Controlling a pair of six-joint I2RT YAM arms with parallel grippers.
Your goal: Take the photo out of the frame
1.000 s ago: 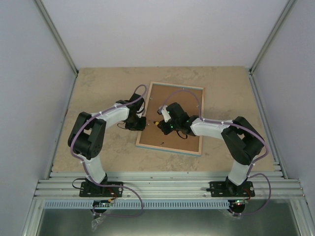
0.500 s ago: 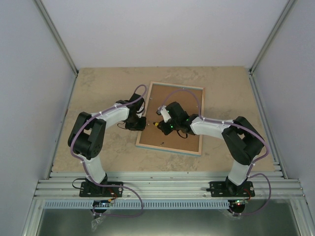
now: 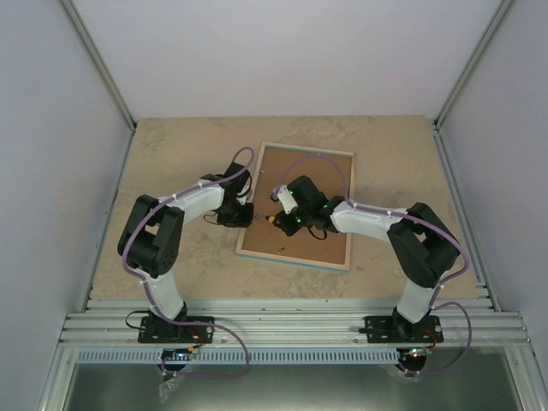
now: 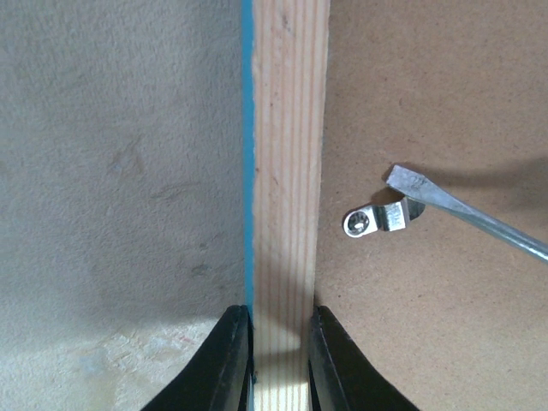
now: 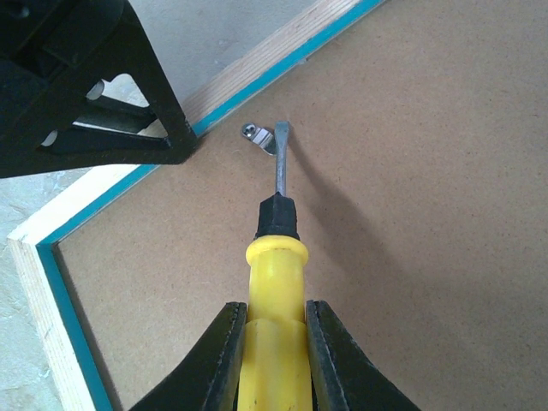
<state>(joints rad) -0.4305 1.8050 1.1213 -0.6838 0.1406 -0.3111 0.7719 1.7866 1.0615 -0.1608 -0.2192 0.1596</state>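
Right gripper (image 5: 274,315) clenching yellow screwdriver (image 5: 276,257), left gripper (image 4: 280,318) pinching frame (image 4: 287,128), pale wood rim, brown fibreboard back up, turquoise edge

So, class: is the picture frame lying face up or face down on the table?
Face down. The frame shows its brown fibreboard back upward, with a metal retaining clip lying on it.

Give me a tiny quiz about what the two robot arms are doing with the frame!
1. True or false: the frame lies face up.
2. The right gripper holds: A) a screwdriver B) a brush C) a photo.
3. Fill in: the left gripper pinches the frame's wooden ____.
Key: 1 false, its brown back faces up; 2 A; 3 rim.
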